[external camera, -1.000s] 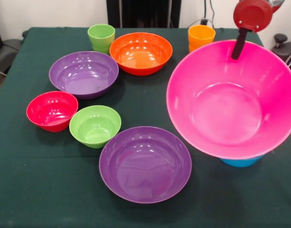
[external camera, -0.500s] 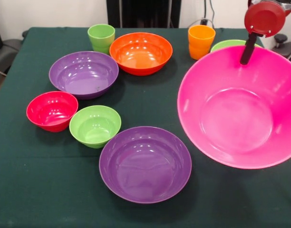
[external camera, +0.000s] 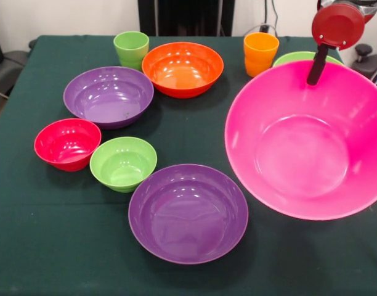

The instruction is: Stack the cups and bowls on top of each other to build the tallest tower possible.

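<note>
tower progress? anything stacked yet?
Nothing stacked yet: both purple bowls, the orange bowl, red bowl, small green bowl and both cups sit apart. In hand: the gripper holds the pink bowl by its far rim. All stacking remains.

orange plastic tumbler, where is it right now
In the front view the orange plastic tumbler stands at the table's far edge, between the orange bowl and a lime green bowl.

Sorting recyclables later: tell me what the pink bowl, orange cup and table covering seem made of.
Pink bowl: likely plastic, glossy, with soft highlights. Orange cup: likely plastic, smooth and uniformly coloured. Table covering: seemingly dark green cloth, matte, no reflections.
</note>
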